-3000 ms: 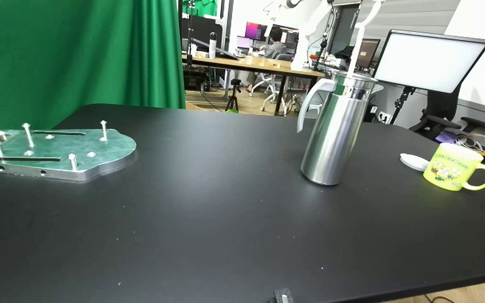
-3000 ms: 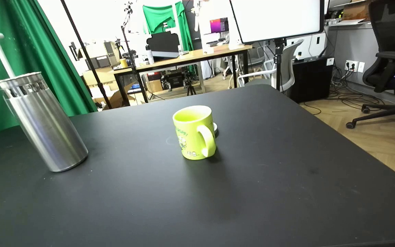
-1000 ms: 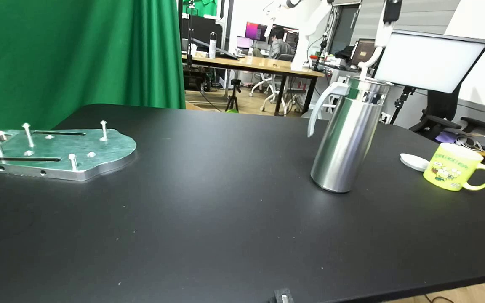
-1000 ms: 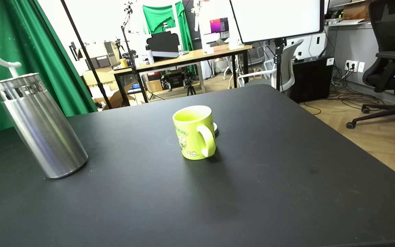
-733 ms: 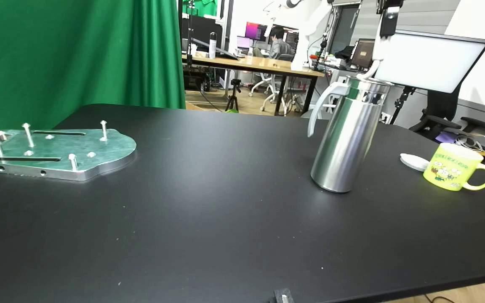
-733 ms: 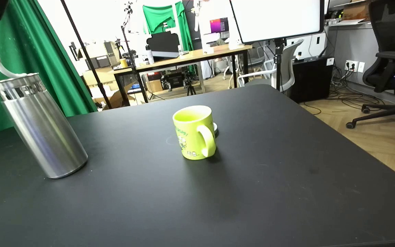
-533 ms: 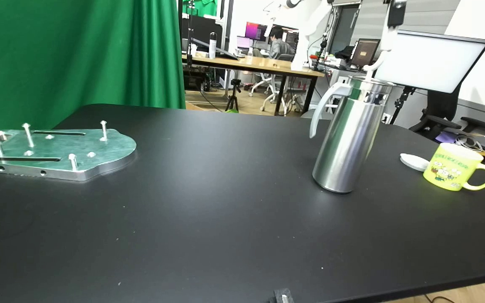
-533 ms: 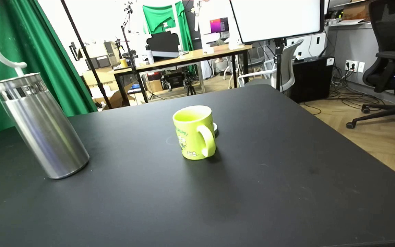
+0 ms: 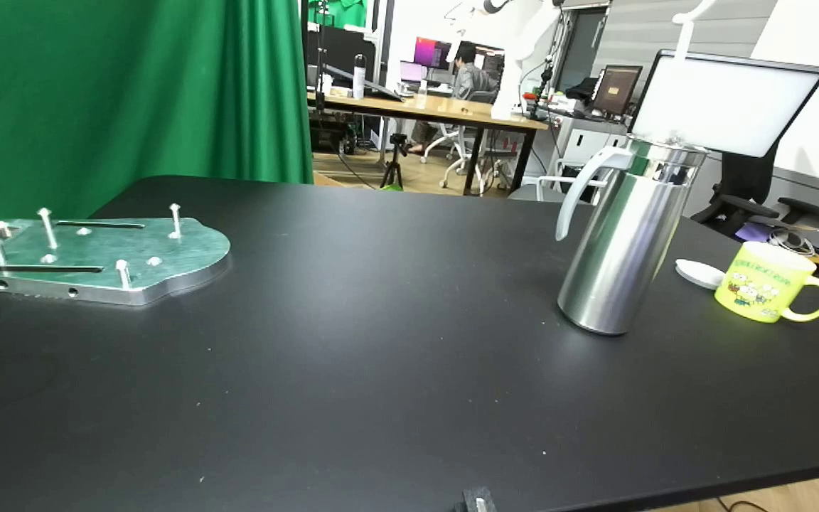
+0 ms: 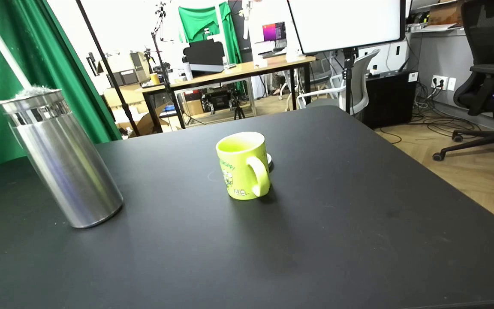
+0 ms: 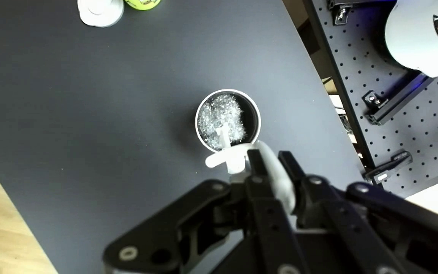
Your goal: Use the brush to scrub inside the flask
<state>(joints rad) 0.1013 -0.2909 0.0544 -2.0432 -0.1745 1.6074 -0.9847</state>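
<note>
The flask, a tall brushed-steel jug with a pale side handle, stands on the black table in both exterior views (image 9: 623, 249) (image 10: 69, 165). In the wrist view I look down into its round mouth (image 11: 251, 118). The white brush (image 9: 683, 43) rises above the flask mouth, and its pale bristles show at the rim in an exterior view (image 10: 32, 91). In the wrist view the brush head (image 11: 221, 114) fills the left part of the mouth. My gripper (image 11: 272, 154) is shut on the brush's white handle, above and beside the flask. The gripper is out of both exterior views.
A yellow-green mug (image 9: 765, 282) (image 10: 243, 167) and a white lid (image 9: 699, 273) stand beyond the flask. A green metal plate with upright bolts (image 9: 97, 249) is at the far left. The table edge and a perforated base plate (image 11: 405, 133) lie right in the wrist view.
The brush went down into the flask, then rose, so its bristles now show at the rim. The black fingers left both exterior views. The flask slid along the table towards the mug.
</note>
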